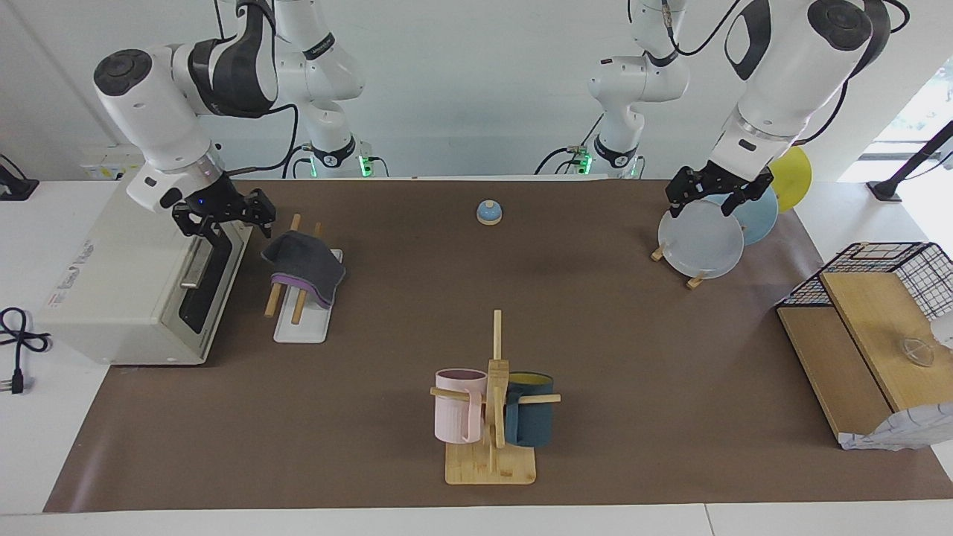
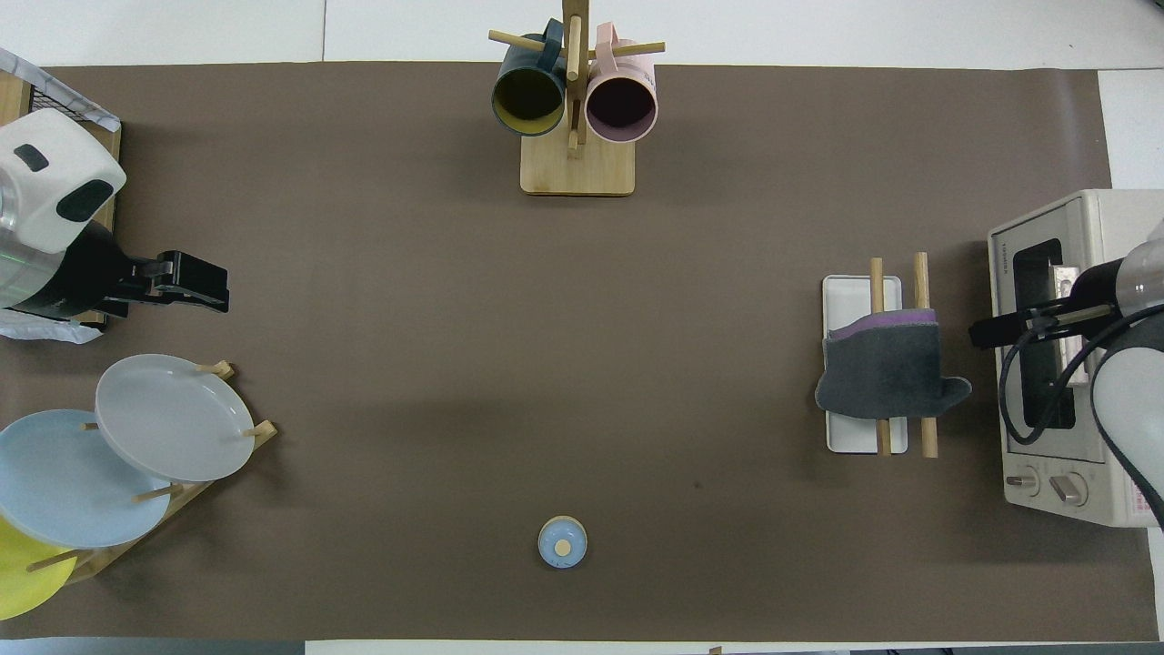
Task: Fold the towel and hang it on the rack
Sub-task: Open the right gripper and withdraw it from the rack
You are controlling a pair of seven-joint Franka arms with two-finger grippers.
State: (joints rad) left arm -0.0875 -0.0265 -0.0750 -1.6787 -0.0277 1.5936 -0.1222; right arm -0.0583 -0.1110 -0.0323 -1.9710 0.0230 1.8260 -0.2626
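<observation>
One folded grey-and-purple fuzzy towel [image 1: 304, 264] I see draped over the two-rod wooden rack [image 1: 299, 307]; right pincer [image 1: 223, 217] released beside it, apart; left pincer [image 1: 713, 195] released.

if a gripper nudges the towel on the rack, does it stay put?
Probably not firmly. The towel looks limp, sagging over the rack rods. One corner hangs off toward the toaster oven, so a push likely slides or bunches it.

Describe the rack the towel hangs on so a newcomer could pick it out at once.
Start at the white toaster oven at the right arm's end of the table. The rack stands on the brown mat right in front of its door. It alone has two bare wooden rods on a slim white base, with the folded grey and purple towel draped over them.
</observation>
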